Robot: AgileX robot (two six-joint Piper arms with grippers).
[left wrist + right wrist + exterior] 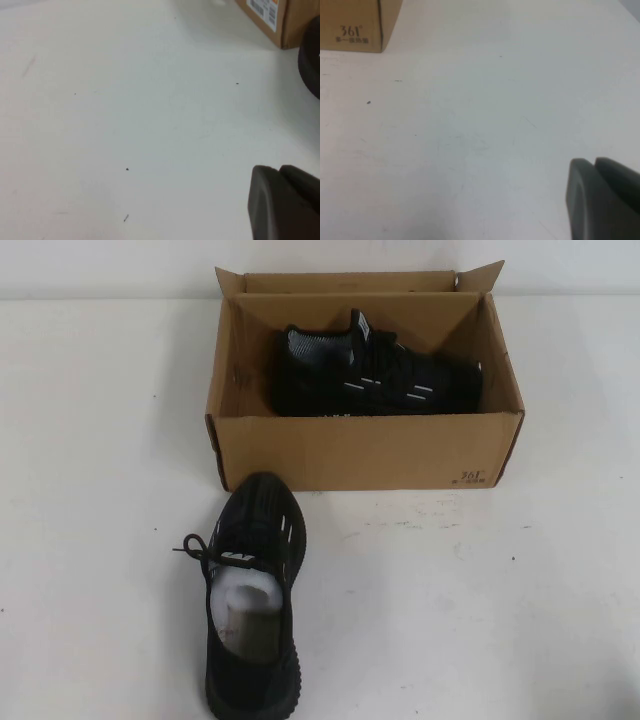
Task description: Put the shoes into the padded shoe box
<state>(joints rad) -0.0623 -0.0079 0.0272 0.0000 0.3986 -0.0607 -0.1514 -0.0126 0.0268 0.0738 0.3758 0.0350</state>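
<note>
The brown cardboard shoe box [365, 450] stands open at the back middle of the table. One black knit sneaker [375, 375] lies on its side inside it. The other sneaker [252, 590] stands on the table in front of the box's left corner, toe towards the box, white paper stuffed inside. Neither arm shows in the high view. My left gripper [277, 170] is shut and empty over bare table; the box corner [270, 20] and the sneaker's edge [311, 65] show beyond it. My right gripper [594, 162] is shut and empty, with the box's printed corner [355, 25] beyond it.
The white table [470, 600] stretches wide on both sides of the box and in front at the right. The box's upright flaps [350, 282] rise at the back and sides.
</note>
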